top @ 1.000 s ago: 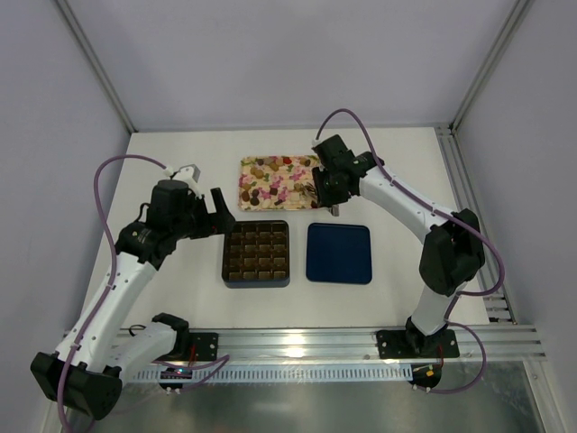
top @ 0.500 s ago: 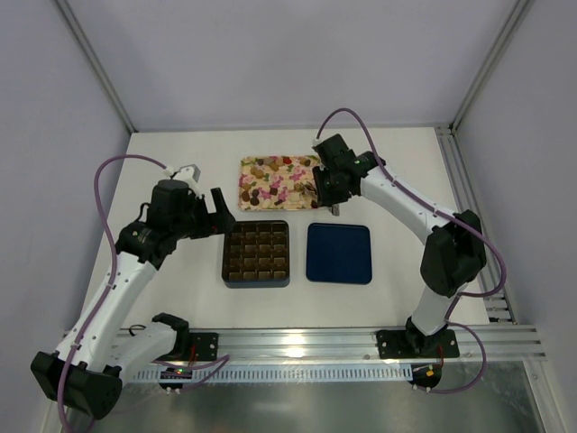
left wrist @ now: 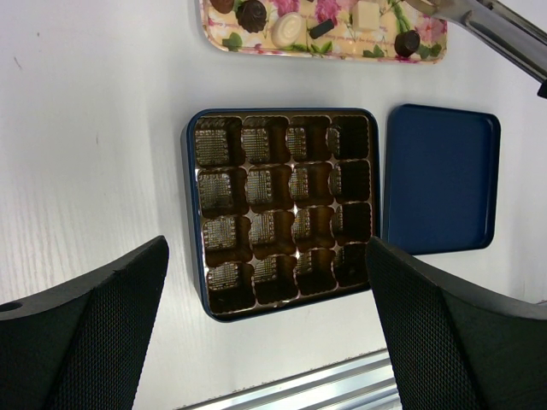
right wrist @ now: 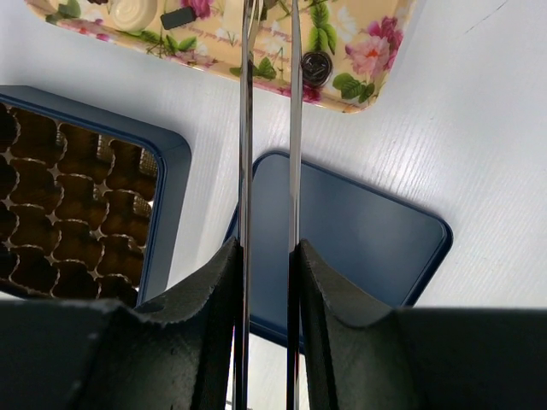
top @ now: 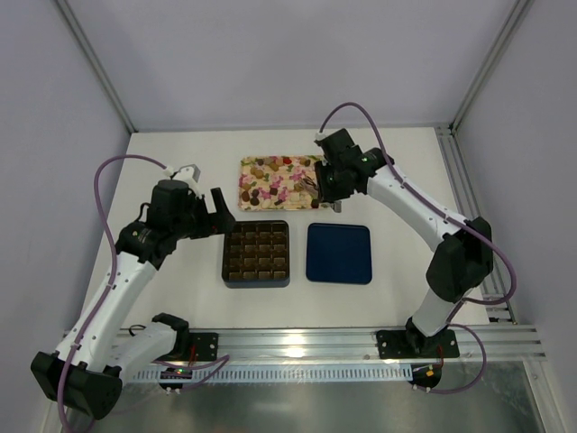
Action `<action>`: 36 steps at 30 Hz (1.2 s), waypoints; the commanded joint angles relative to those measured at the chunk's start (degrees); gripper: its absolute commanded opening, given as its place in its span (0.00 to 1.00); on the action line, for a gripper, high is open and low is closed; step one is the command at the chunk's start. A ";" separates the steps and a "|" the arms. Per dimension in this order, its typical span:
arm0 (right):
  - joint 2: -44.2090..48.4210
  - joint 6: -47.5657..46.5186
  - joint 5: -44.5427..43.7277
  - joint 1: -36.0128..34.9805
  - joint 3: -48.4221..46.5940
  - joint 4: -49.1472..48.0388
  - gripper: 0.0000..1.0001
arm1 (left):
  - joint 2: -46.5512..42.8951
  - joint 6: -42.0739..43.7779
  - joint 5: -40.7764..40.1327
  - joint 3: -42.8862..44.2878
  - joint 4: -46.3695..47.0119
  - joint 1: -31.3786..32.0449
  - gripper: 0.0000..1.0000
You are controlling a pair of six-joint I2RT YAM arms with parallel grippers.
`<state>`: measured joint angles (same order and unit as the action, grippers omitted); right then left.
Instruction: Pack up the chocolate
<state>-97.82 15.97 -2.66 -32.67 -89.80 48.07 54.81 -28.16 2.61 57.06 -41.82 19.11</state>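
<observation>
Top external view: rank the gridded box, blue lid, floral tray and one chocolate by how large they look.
1. Gridded box and floral tray: different shapes, similar area, too close to rank.
2. Blue lid: slightly smaller than the box.
3. A single chocolate: by far the smallest.

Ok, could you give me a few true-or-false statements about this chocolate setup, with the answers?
1. Every compartment of the box is empty. True.
2. The blue lid sits on the box. False: it lies on the table beside it.
3. The right arm's jaws hold metal tweezers. True.
4. The left arm's jaws grip a chocolate. False: they are wide open and empty.
5. The chocolates lie on a flowered tray. True.
</observation>
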 commanded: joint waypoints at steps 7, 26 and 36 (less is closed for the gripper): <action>6.59 0.56 3.97 -1.78 -4.51 2.55 0.23 | 1.09 -0.49 -1.29 3.58 1.92 0.05 0.95; 7.65 6.53 4.76 -19.18 -5.12 2.90 0.23 | 5.40 1.09 -6.74 13.61 -2.56 0.05 0.95; 0.62 7.32 3.71 -24.64 -7.41 0.71 0.23 | 5.49 1.18 -7.18 13.96 -3.35 0.05 0.96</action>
<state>-96.01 22.48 1.69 -56.75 -94.21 51.62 60.27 -27.97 -3.46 69.30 -44.88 19.11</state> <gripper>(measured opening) 0.332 0.954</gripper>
